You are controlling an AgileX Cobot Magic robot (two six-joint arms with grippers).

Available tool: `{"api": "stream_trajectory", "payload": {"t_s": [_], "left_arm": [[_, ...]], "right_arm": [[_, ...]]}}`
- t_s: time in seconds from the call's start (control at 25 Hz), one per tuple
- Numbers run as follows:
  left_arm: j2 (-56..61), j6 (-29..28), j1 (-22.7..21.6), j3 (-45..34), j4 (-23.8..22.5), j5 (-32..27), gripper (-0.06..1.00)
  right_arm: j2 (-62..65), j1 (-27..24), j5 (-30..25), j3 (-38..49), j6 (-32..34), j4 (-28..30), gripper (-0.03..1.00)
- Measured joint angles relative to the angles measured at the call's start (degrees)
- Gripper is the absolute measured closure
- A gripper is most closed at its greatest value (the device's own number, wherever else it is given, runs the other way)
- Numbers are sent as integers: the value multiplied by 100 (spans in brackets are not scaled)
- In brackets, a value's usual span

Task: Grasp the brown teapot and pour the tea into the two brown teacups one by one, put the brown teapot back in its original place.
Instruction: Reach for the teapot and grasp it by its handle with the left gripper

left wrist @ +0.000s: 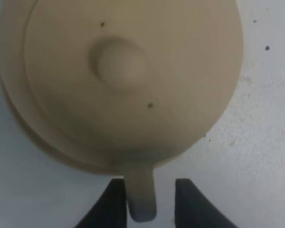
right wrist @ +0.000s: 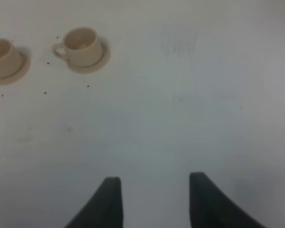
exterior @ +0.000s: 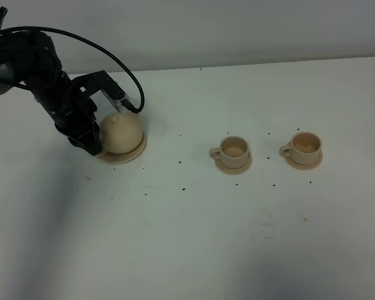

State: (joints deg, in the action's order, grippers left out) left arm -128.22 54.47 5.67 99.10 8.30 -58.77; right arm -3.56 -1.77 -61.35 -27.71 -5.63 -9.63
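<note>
The brown teapot sits upright on its wide saucer, the original place, at the left of the table. My left gripper is low at the pot's left side. In the left wrist view the teapot fills the frame, and the left gripper stands open astride the loop handle, with a gap at one finger. The two brown teacups stand on small saucers to the right. My right gripper is open over bare table, with both teacups far ahead.
Small dark specks dot the white table around the cups and pot. A black cable loops from the left arm above the teapot. The table's back edge meets a grey wall.
</note>
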Motion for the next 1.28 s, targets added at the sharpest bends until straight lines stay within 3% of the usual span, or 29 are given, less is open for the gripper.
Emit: {"api": "stream_trajectory", "payload": {"t_s": [1.28], "left_arm": [[0,-843,286,255,-524,-185,68]], "right_arm": [[0,0,0,0,0,0,63]]}}
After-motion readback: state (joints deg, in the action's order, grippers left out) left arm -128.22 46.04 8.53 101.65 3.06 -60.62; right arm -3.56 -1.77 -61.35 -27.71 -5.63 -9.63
